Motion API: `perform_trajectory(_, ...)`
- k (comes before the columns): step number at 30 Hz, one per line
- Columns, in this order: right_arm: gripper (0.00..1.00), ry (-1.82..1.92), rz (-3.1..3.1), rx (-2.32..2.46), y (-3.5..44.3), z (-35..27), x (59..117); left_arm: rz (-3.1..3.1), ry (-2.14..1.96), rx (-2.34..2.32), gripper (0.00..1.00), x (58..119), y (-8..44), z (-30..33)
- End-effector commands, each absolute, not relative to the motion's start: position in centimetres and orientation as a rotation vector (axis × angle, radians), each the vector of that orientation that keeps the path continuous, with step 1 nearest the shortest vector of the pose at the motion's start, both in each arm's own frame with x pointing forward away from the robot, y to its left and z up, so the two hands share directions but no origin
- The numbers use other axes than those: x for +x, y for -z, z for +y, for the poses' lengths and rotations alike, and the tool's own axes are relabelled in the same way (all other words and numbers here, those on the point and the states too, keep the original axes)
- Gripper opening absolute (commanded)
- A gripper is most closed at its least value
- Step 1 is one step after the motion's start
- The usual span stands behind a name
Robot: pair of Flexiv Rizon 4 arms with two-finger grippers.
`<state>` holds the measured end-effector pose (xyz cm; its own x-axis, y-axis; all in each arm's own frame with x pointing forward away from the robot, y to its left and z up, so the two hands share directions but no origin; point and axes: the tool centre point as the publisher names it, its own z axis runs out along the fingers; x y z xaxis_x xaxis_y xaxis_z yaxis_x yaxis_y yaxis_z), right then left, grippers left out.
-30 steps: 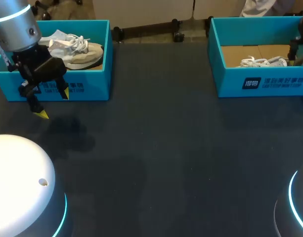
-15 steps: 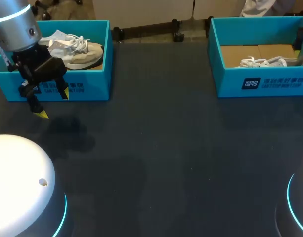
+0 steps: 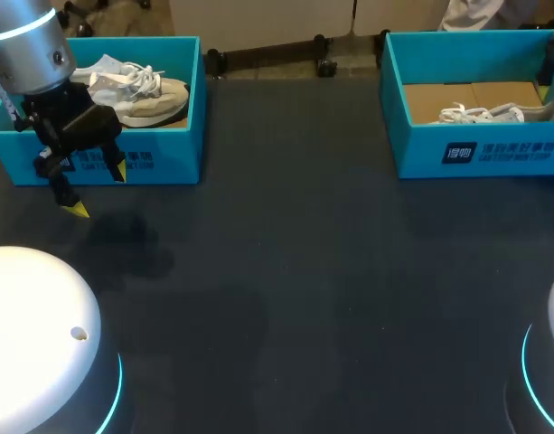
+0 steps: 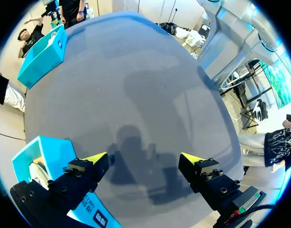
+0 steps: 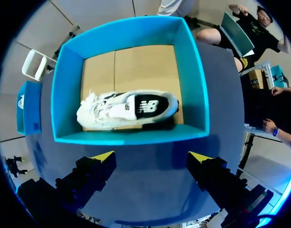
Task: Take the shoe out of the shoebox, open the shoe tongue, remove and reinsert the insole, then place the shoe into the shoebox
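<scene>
The white sneaker (image 5: 128, 109) lies inside the right shoebox (image 5: 131, 137); the right gripper (image 5: 152, 156) hangs just outside the box's long wall, fingers spread wide, holding nothing. The left gripper (image 3: 98, 190), equally wide and empty, is positioned in front of the left shoebox (image 3: 159, 163), which contains a second sneaker (image 3: 136, 90).

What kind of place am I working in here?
Probably a robot test bench for shoe handling: dark table, left shoebox with beige sneaker, right shoebox with white sneaker.

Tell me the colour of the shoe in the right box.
The shoe is white with a black insole; clearest in the right wrist view.
</scene>
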<state>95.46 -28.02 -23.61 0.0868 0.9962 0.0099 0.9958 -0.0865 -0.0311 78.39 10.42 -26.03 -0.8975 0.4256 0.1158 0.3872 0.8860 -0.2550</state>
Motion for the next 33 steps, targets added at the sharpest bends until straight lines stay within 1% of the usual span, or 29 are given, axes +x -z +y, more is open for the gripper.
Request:
perform_trajectory(1, 1.0, 0.021, -2.102, -2.308, 22.8, -27.3, 93.1, -2.886, -0.336, -0.627, 1.0, 78.4, 26.0, 10.5)
perform_trajectory(8, 1.0, 0.033, -2.095, -2.292, 22.3, -25.2, 90.8, -2.886, -0.336, -0.627, 1.0, 78.4, 26.0, 10.5)
perform_trajectory(12, 1.0, 0.037, -2.092, -2.266, 22.7, -24.0, 89.9, -2.886, -0.336, -0.627, 1.0, 78.4, 26.0, 10.5)
perform_trajectory(20, 1.0, 0.043, -2.083, -2.244, 23.1, -23.3, 89.6, -2.886, -0.336, -0.627, 1.0, 78.4, 26.0, 10.5)
perform_trajectory(24, 1.0, 0.043, -2.083, -2.244, 23.1, -23.3, 89.6, -2.855, -0.389, -0.911, 1.0, 79.5, 24.9, 11.7)
perform_trajectory(27, 1.0, 0.043, -2.083, -2.244, 23.1, -23.3, 89.6, -2.81, -0.335, -1.138, 1.0, 81.0, 24.0, 13.1)
perform_trajectory(31, 1.0, 0.043, -2.083, -2.244, 23.1, -23.3, 89.6, -2.674, -0.245, -1.356, 1.0, 84.2, 23.4, 15.2)
perform_trajectory(33, 1.0, 0.043, -2.083, -2.244, 23.1, -23.3, 89.6, -2.614, -0.226, -1.39, 1.0, 86.3, 23.6, 16.4)
